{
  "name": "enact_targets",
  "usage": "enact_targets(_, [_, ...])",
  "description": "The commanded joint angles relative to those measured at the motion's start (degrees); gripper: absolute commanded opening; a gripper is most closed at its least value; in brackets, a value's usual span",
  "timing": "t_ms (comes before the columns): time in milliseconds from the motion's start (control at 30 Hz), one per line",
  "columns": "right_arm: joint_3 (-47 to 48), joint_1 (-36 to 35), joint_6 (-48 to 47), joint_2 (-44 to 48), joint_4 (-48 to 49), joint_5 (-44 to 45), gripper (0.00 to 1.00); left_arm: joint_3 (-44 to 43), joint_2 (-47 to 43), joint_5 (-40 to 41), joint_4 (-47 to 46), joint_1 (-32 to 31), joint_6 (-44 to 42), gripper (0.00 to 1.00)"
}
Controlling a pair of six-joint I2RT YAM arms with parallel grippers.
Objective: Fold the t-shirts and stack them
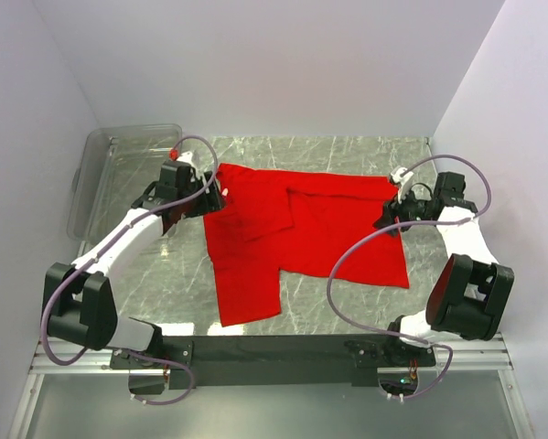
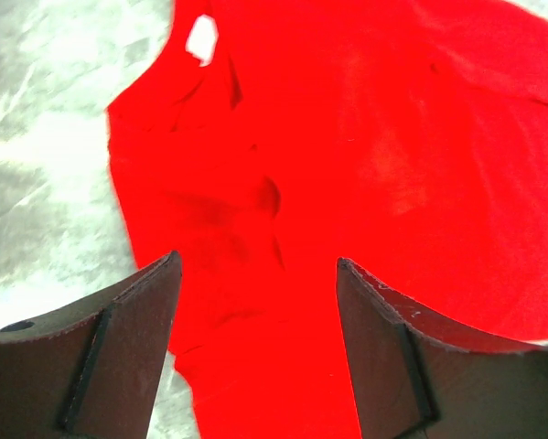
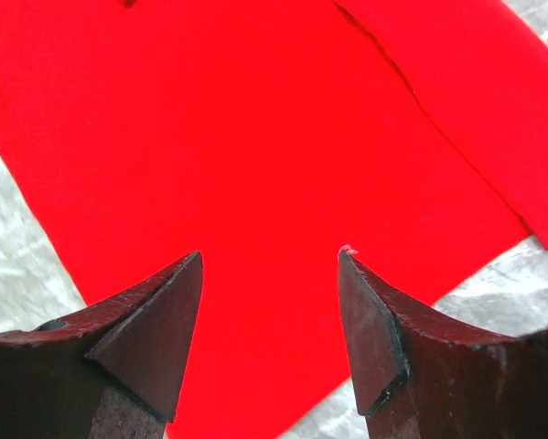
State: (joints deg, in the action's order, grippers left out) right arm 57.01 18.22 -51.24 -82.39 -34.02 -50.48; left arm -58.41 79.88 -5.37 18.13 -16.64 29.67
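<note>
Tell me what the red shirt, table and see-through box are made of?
The t-shirt looks like soft matte cloth: it creases and folds. The table top looks like glossy grey marble, or a print of it: pale veins. The bin seems clear plastic: you see through it.

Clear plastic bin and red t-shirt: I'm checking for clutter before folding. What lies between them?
In the top view, only the left gripper, jaws open, hangs at the red t-shirt's edge over marbled table beside the clear plastic bin.
</note>
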Motion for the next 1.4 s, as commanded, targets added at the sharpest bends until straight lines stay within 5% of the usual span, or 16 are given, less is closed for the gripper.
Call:
enact_targets(0, [-0.5, -0.3, -9.7, 2.8, -5.1, -0.6, 0.68, 1.9, -3.7, 3.1, -2.8, 0.6, 1.3, 0.74])
enact_targets(167, [-2.2, -0.5, -19.3, 5.3, -9.4, 2.4, 0.68, 6.0, -6.0, 3.9, -1.5, 2.7, 4.0, 0.73])
enact_targets(300, [-7.2, 0.1, -36.1, 11.3, -18.2, 7.7, 0.68, 10.3, -10.8, 3.3, -0.8, 4.6, 10.0, 0.73])
enact_targets(500, [-15.3, 2.3, -47.2, 20.2, -23.3, 17.6, 0.68, 19.6, -14.0, -4.4, -1.5, 6.7, 20.0, 0.69])
enact_targets(833, [-23.9, 2.7, -50.4, 25.2, -22.2, 27.1, 0.66, 25.9, -10.6, -8.6, -5.0, 6.7, 22.1, 0.63])
enact_targets(1367, [-24.7, -0.1, -44.6, 17.4, -13.4, 28.6, 0.62, 24.9, -2.5, -8.9, -8.2, 6.7, 22.7, 0.60])
